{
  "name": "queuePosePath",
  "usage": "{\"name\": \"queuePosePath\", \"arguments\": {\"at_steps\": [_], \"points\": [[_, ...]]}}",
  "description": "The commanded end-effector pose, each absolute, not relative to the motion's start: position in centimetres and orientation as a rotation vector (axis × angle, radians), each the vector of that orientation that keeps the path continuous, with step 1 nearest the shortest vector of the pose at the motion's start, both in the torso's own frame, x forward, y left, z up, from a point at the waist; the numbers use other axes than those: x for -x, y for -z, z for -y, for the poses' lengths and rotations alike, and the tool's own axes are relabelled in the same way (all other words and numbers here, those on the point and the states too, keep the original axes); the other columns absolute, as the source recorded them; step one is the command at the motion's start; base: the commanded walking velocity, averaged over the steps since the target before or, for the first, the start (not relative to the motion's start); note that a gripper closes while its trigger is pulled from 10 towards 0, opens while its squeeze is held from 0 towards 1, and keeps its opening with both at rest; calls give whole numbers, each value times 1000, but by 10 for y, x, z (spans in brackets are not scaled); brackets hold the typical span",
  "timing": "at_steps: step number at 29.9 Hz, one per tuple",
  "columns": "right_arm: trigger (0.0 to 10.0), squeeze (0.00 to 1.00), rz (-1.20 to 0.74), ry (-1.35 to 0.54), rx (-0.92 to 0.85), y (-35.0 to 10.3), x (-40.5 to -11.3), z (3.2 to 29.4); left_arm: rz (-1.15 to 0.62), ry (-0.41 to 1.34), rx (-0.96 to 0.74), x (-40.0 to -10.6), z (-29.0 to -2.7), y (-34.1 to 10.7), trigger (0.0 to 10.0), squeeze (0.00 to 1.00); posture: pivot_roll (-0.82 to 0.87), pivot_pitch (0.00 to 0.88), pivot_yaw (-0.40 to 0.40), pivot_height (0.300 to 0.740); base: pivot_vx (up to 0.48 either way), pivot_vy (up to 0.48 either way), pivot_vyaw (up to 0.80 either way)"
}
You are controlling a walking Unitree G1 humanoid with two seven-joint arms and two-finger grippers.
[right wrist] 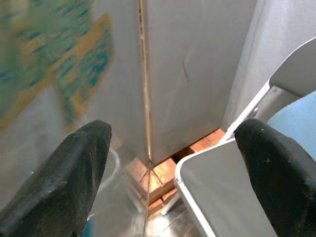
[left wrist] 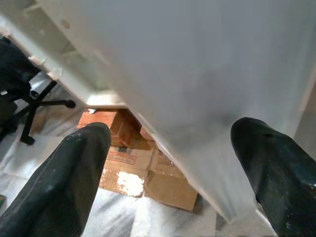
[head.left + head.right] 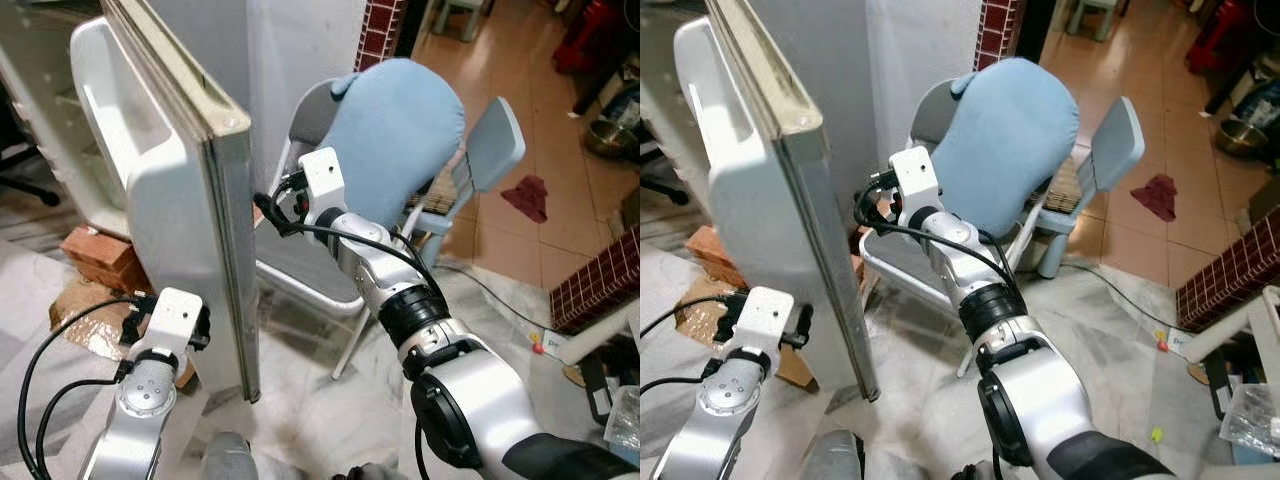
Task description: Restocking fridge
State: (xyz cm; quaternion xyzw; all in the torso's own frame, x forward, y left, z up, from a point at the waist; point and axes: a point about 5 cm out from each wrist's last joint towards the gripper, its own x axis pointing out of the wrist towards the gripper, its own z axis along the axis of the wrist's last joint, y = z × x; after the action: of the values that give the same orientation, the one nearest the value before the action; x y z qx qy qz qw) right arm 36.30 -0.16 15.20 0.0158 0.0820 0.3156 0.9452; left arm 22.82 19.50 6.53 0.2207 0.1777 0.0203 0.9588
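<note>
Tiled kitchen floor; fridge door [image 3: 190, 200] ajar, stiff, heavy, best pushed at outer edge; right gripper [image 1: 168, 168] and left gripper [image 2: 168, 168] spread, empty.

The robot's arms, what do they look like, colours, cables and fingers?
Both arms are silver metal with rounded joints and black bands. The left arm ends in a white boxy wrist housing, with black cables looping beside it. The right arm has a similar white housing and a black cable along it. Each gripper has two thick, blunt, scuffed black fingers.

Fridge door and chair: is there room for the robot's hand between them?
Barely. The right gripper sits in the narrow gap between fridge door and grey chair. Roomier: marble floor beyond the chair; tiled floor around the red rag.
</note>
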Motion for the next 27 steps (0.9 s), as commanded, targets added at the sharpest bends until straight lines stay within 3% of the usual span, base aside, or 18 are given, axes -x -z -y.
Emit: {"name": "queuePosePath", "arguments": {"at_steps": [1,17,22,27], "points": [[10000,0,-136,-721,-70,-166,-355,-31,-343,-48,-465,-228,-197,-69,10000,0,204,0,-101,740,0,0,0],[10000,0,-167,-646,-62,-150,-356,-17,-265,-139,-428,-244,-201,-80,10000,0,187,0,-102,740,0,0,0],[10000,0,-180,-599,-43,-143,-355,-13,-362,-240,-192,-246,-208,-71,10000,0,178,0,-106,740,0,0,0],[10000,0,-178,-573,-45,-143,-356,-12,-393,-255,-152,-246,-209,-67,10000,0,173,0,-111,740,0,0,0]]}}
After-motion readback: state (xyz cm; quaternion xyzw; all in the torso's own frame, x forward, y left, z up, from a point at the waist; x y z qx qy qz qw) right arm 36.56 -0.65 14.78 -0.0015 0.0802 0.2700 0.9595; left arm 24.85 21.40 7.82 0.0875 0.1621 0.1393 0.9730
